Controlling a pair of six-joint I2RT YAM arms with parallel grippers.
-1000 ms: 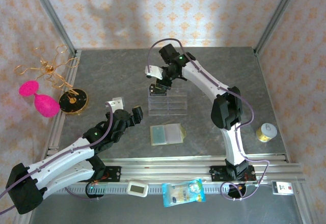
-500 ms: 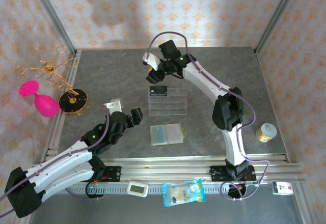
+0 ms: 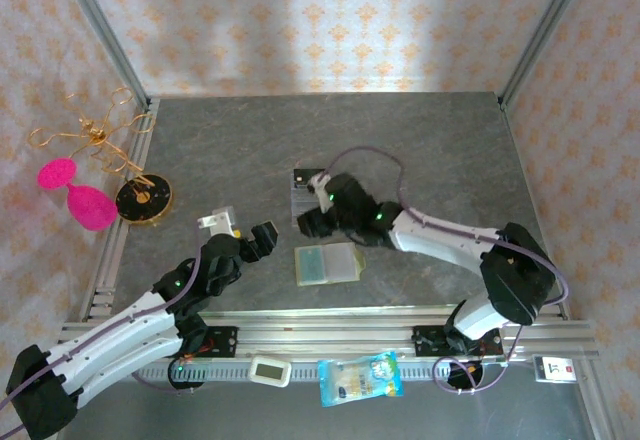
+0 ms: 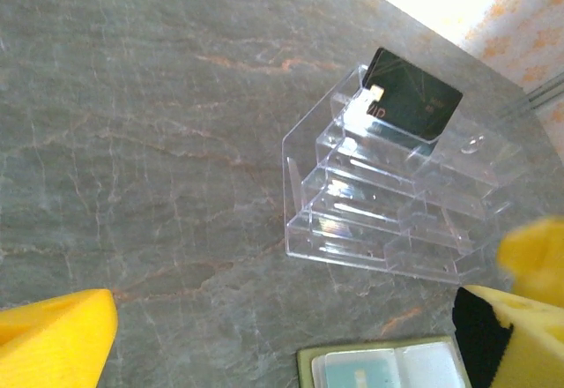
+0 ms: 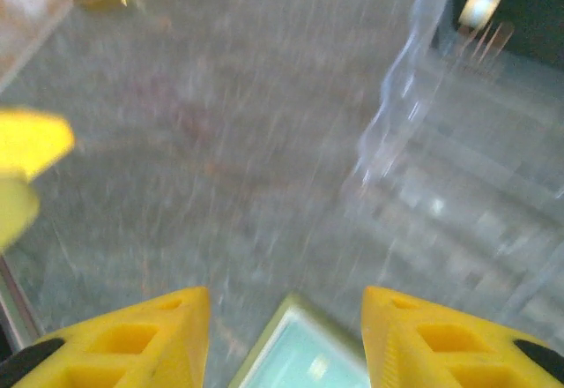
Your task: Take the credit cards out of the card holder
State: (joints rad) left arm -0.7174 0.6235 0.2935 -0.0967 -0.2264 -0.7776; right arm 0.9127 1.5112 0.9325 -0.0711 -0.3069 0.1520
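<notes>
Grippers first. The right gripper (image 3: 308, 224) hangs low over the near left corner of the clear tray (image 3: 299, 198), just behind the card holder (image 3: 345, 261). Its jaws are parted and nothing sits between them. In the right wrist view, the gap between its yellow fingers (image 5: 176, 331) frames a corner of the card holder (image 5: 262, 360) with a teal credit card (image 5: 313, 363) inside; this view is blurred.

The left gripper (image 3: 264, 237) is spread wide and empty, just left of the card holder and clear of it.

The card holder lies open and flat on the grey table (image 3: 450, 150), with the teal credit card (image 3: 312, 264) in its left pocket. A black card (image 4: 412, 104) stands upright in the rear left compartment of the clear tray (image 4: 397, 220).
</notes>
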